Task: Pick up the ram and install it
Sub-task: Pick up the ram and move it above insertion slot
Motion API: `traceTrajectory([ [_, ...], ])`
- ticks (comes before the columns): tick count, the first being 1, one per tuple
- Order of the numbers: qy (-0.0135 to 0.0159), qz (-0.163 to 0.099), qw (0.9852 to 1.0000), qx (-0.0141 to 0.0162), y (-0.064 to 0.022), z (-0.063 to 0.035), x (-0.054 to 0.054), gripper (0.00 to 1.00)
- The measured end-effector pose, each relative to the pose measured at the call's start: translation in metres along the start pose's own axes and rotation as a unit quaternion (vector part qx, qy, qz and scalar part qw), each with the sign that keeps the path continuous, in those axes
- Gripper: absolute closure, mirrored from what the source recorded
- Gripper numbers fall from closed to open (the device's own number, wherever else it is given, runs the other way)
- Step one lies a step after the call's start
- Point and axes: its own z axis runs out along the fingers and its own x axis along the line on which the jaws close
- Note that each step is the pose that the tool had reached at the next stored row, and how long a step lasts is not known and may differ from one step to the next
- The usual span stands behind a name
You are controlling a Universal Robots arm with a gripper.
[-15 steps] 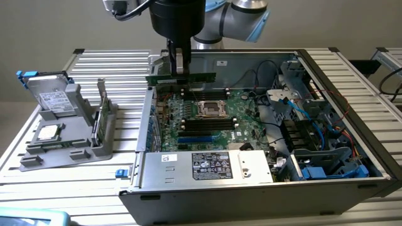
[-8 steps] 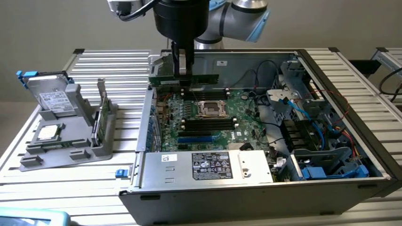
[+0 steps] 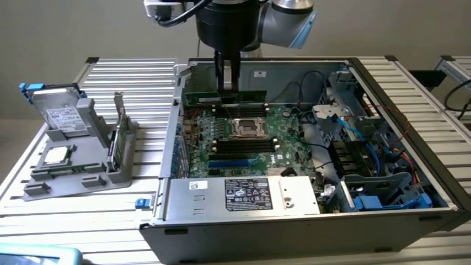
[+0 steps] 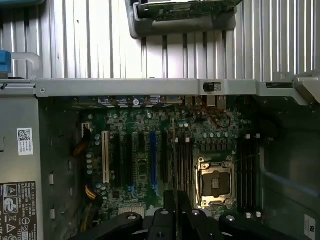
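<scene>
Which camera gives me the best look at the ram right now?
The exterior view: the ram shows its long green side, clamped in the gripper above the motherboard. The wrist view catches just its thin dark edge, seen edge-on.

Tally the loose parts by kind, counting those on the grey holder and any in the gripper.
ram: 2, one in the gripper, one on the grey holder
drive with blue tabs: 1
silver processor chip: 1
green expansion card with metal bracket: 1
Total: 5
</scene>
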Motion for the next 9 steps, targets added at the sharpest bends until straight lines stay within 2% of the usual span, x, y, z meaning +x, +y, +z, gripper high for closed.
traceTrajectory([
  [2,0.0052,0.0,1.0,0.0003,-0.0055,0.0014,-0.001,0.85],
  [3,0.0069,0.0,1.0,0.0004,-0.0086,0.0024,-0.002,0.85],
  [5,0.0081,0.0,1.0,0.0004,-0.0158,0.0052,-0.005,0.85],
  [9,0.0082,0.0,1.0,0.0004,-0.027,0.0129,-0.01,0.85],
])
